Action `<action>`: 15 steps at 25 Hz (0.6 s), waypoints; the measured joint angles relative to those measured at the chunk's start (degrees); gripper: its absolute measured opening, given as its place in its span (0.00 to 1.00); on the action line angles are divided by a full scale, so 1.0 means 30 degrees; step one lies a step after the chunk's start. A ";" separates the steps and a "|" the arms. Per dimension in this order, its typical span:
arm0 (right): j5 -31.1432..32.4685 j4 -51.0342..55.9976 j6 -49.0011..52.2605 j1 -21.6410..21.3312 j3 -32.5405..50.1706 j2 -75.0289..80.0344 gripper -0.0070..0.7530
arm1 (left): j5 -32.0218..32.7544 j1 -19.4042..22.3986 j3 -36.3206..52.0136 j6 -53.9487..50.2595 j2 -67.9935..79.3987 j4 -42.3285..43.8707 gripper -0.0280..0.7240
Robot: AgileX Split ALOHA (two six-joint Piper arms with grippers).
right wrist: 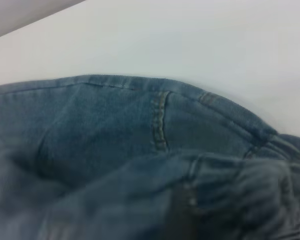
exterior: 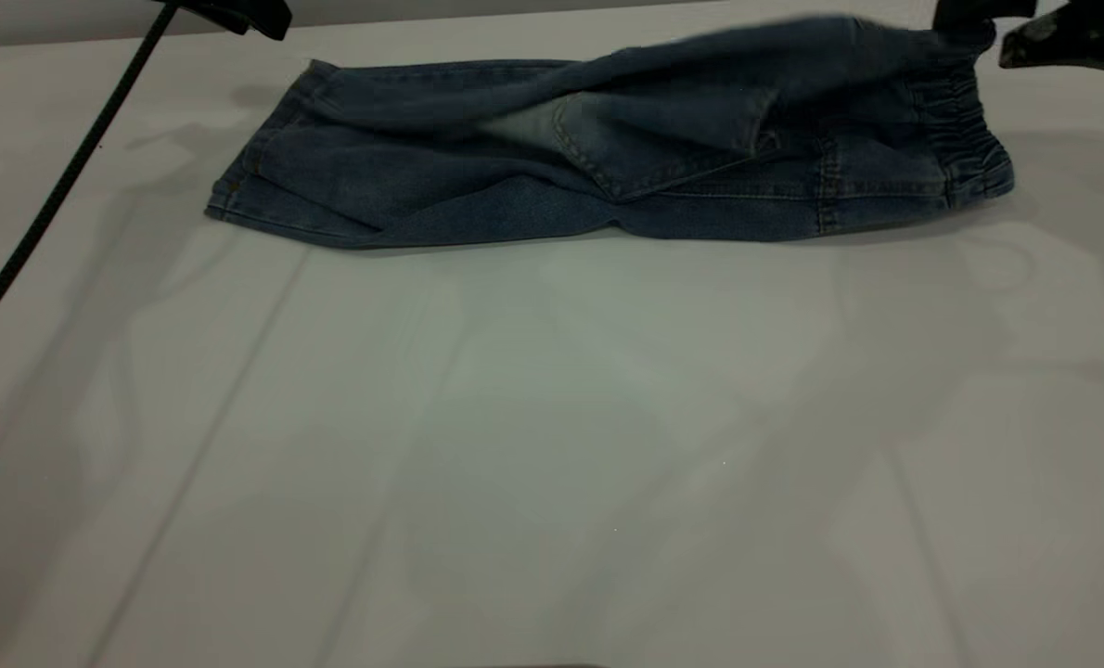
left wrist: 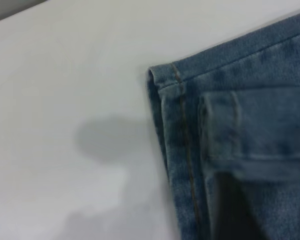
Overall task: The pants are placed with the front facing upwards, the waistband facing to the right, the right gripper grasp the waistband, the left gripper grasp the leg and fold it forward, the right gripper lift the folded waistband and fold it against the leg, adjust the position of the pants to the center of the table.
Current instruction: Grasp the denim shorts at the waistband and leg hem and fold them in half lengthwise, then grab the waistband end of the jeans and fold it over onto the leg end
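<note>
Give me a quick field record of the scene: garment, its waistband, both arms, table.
garment: blue denim pants, folded lengthwise, lying at the far side
waistband: gathered elastic denim waistband at the right end, its far part raised off the surface
right gripper: black right gripper at the top right edge by the waistband; jaws unclear
left gripper: only arm parts at the top left edge
table: white matte table

The pants [exterior: 608, 167] lie on the table's [exterior: 552, 445] far side, waistband [exterior: 974, 139] at right.

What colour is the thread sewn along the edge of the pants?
Orange-brown, running along the hem of the blue denim pants. The stitching shows best in the left wrist view.
</note>
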 joint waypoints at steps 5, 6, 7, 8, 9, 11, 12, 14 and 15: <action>-0.0143 -0.0207 0.0829 0.0000 0.0000 -0.0184 0.90 | -0.0559 -0.0016 -0.0016 0.0031 0.0005 0.0000 0.70; -0.0159 -0.0428 0.1260 -0.0018 0.0000 -0.0344 0.90 | -0.0564 -0.0016 -0.0039 0.0031 0.0005 0.0000 0.71; -0.0131 -0.0792 0.1753 -0.0087 0.0000 -0.0624 0.90 | -0.0564 -0.0016 -0.0077 0.0031 0.0005 0.0000 0.72; -0.0111 -0.1326 0.2414 -0.0105 0.0000 -0.0940 0.90 | -0.0363 -0.0016 -0.0149 0.0037 -0.0051 0.0000 0.73; -0.0013 -0.1948 0.3124 -0.0207 0.0000 -0.1228 0.90 | 0.0019 -0.0016 -0.0265 0.0054 -0.0136 0.0017 0.73; 0.0719 -0.4032 0.5390 -0.0456 0.0000 -0.1848 0.88 | 0.1314 -0.0016 -0.0661 0.0027 -0.0397 0.0017 0.74; 0.1334 -0.5216 0.6476 -0.0489 0.0000 -0.2012 0.87 | 0.2392 -0.0016 -0.0992 -0.0018 -0.0540 0.0017 0.74; 0.2620 -0.7357 0.9079 -0.0581 0.0000 -0.2156 0.84 | 0.4855 -0.0042 -0.1742 -0.0089 -0.0776 0.0017 0.74; 0.3074 -0.8456 1.0209 -0.0581 0.0000 -0.2156 0.83 | 0.6147 -0.0108 -0.1961 -0.0089 -0.0869 0.0038 0.74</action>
